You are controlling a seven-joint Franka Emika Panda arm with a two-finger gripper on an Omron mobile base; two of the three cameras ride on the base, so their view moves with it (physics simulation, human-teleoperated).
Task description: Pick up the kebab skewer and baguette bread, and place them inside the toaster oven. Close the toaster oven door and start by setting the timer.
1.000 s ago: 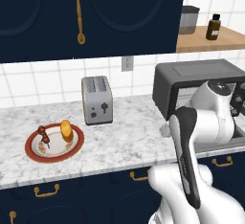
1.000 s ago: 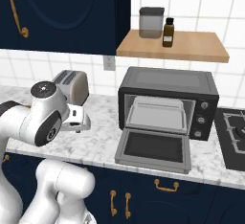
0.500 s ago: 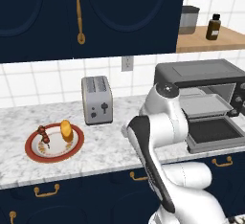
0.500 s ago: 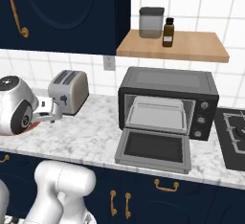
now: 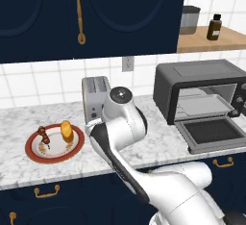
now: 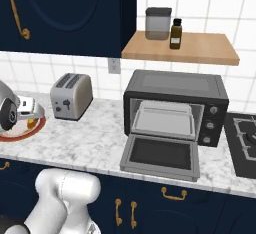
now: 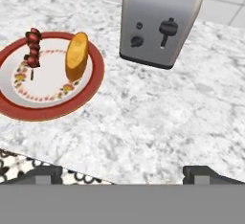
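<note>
Two light pieces on plate (image 7: 91, 82) at ten o'clock: kebab skewer (image 7: 32, 50) thin, pinch mid-stick; baguette bread (image 7: 77, 55) crusty, grab mid-length. Gripper (image 7: 123, 173) wide, empty.

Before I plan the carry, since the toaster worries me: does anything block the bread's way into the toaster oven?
The silver toaster stands between the plate holding the baguette bread and the toaster oven, whose door lies open.

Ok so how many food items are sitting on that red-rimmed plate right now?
2. The kebab skewer lies on the plate on the side away from the silver toaster; the baguette bread lies beside it, nearer the toaster. Nothing seems hidden.
</note>
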